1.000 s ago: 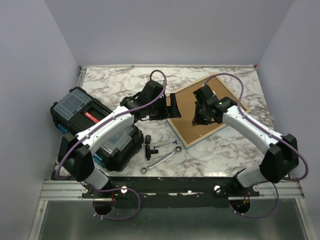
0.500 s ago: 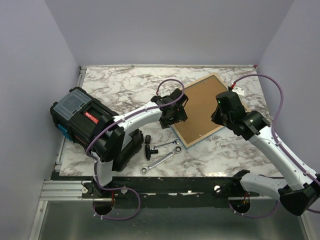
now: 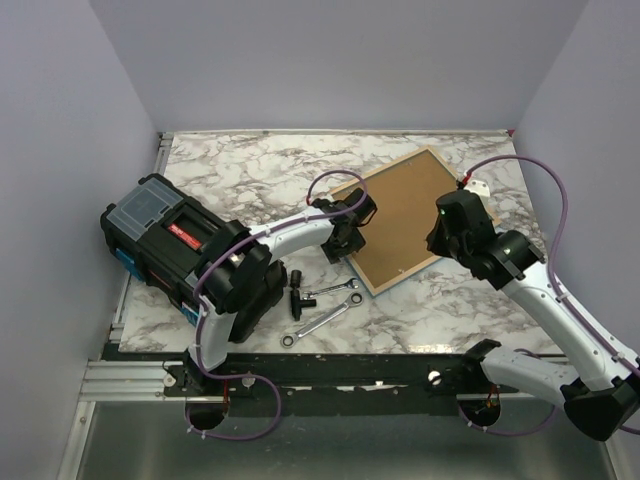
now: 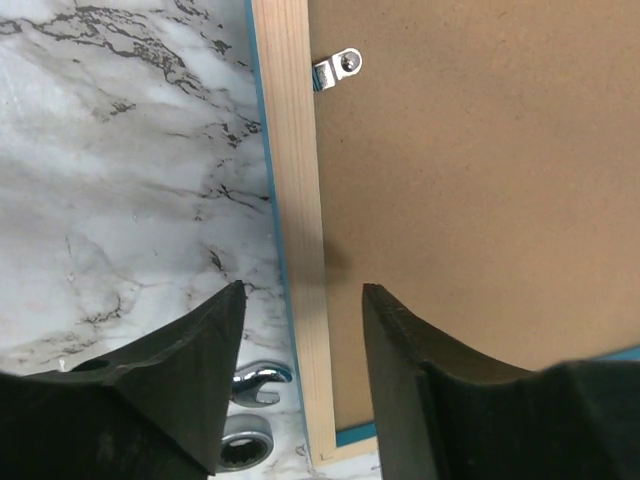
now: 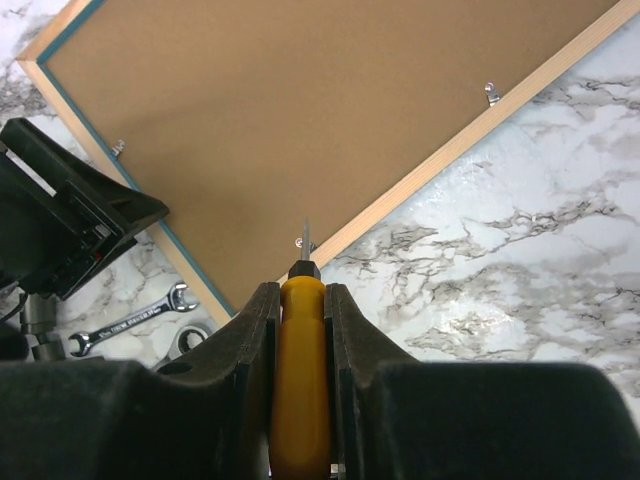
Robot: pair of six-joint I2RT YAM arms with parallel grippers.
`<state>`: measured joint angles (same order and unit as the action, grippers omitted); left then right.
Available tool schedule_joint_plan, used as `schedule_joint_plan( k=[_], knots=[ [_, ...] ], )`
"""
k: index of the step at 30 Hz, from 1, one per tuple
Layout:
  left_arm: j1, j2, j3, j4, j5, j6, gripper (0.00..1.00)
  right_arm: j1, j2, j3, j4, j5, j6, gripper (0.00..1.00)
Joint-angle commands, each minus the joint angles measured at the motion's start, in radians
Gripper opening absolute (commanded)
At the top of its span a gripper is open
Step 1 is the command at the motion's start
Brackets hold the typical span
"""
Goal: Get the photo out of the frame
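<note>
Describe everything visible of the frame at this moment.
The frame lies face down on the marble table, turned diagonally. Its brown board back faces up, edged by a pale wooden rim with a thin turquoise outer border. Small metal clips sit along the rim. The left gripper straddles one rim side; contact is unclear.

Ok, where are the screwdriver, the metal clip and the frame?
screwdriver (image 5: 300,380), right wrist view, on its orange handle.
metal clip (image 4: 337,68), left wrist view, on its screwed tab.
frame (image 4: 295,200), left wrist view, on its pale wooden rail.
</note>
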<state>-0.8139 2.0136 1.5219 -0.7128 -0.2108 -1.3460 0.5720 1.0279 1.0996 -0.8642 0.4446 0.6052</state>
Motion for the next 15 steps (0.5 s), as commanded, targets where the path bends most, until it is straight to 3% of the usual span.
schedule_joint_plan(
  k=[1,10,13,15],
  knots=[
    [-0.005,0.02,-0.02,0.038,-0.057,-0.006,0.46,-0.003,-0.014,-0.024,0.024,-0.001,-0.025,0.0],
    [-0.008,0.034,-0.045,0.121,-0.048,0.064,0.31,-0.004,-0.015,-0.03,0.04,-0.015,-0.028,0.0],
    [-0.009,0.033,-0.047,0.141,-0.056,0.118,0.14,-0.004,-0.015,-0.03,0.04,-0.017,-0.025,0.0],
    [-0.015,0.029,-0.04,0.159,-0.076,0.174,0.09,-0.004,-0.018,-0.033,0.038,-0.012,-0.022,0.0]
  ],
)
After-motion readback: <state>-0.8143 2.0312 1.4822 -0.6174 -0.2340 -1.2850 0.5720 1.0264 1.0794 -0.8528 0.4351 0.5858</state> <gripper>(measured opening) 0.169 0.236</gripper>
